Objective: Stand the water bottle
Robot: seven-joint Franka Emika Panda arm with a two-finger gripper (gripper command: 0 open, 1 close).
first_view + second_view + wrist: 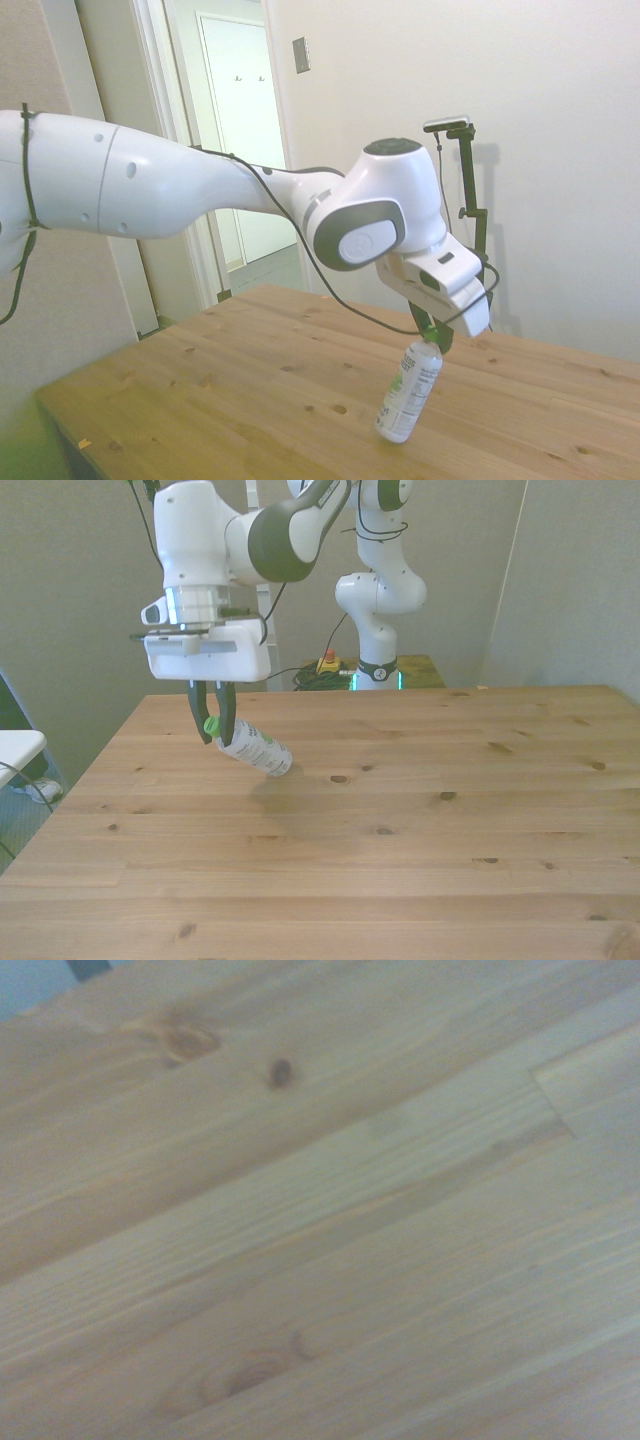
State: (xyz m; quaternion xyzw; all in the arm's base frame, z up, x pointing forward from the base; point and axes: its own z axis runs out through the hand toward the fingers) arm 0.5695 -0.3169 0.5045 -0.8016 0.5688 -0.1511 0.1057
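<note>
The water bottle [410, 392] [255, 748] is a small slim bottle with a white label and a green cap. It hangs tilted, cap end up, over the wooden table [420, 820]. My gripper [432, 338] [212, 725] is shut on the bottle at its cap. In the side view the bottle's base looks close to or on the tabletop; I cannot tell whether it touches. In the front view the bottle leans toward the front view's right. The wrist view shows only bare table planks [320, 1220].
The table's edge [70, 420] lies near the side view's lower left. A white object [15, 750] sits off the table at the front view's left. Cables and a red button [327, 664] lie behind the far edge.
</note>
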